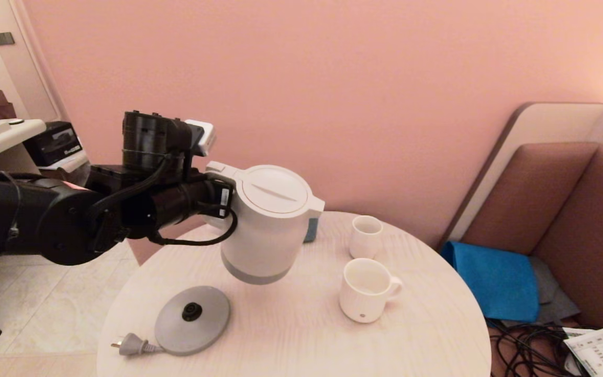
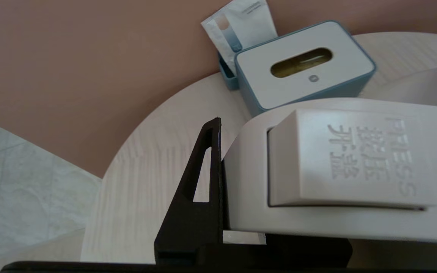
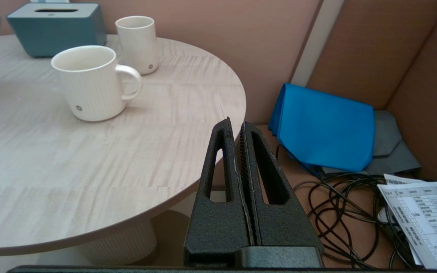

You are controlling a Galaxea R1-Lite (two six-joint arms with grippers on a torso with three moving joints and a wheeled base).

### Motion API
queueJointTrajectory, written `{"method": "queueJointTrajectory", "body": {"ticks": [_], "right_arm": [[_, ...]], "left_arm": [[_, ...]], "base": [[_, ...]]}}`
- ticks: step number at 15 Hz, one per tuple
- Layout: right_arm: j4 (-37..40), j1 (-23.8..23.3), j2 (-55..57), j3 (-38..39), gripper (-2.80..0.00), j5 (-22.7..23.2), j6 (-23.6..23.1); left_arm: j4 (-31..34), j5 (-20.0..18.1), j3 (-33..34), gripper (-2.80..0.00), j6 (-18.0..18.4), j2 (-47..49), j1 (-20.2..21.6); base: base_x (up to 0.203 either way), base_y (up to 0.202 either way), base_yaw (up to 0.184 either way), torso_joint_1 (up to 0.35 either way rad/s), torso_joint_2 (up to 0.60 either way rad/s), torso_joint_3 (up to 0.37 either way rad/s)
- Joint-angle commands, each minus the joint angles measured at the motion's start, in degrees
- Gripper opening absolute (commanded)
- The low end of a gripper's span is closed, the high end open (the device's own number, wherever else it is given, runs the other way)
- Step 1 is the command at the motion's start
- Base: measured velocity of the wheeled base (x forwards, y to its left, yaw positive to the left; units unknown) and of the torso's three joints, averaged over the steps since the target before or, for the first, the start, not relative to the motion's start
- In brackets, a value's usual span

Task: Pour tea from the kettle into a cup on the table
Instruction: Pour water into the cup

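Kettle (image 1: 267, 225) (airborne) in left gripper (image 1: 221, 198)

Place: hotel-style room or lounge corner
Walls: plain pink
Seating: brown upholstered bench (image 1: 584, 209)
Table: round pale table (image 1: 291, 324) with tissue box (image 2: 302, 66), kettle base (image 1: 192, 319)
Floor: pale marble-look tiles (image 1: 45, 298)
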Motion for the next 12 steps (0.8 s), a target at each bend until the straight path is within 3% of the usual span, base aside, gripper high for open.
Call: {"method": "queueJointTrajectory", "body": {"ticks": [1,12], "right_arm": [[-0.01,0.02,0.07,0.02,-2.80,0.00,0.00],[-0.01,0.02,0.07,0.02,-2.80,0.00,0.00]], "left_arm": [[-0.25,0.17,-1.62,-2.80,0.37,2.20,-0.21],[2.23,5.13,-7.00,-2.80,1.90,9.36,-7.74]], "base": [[0.000,0.000,0.000,0.000,0.00,0.000],[0.000,0.000,0.000,0.000,0.00,0.000]]}}
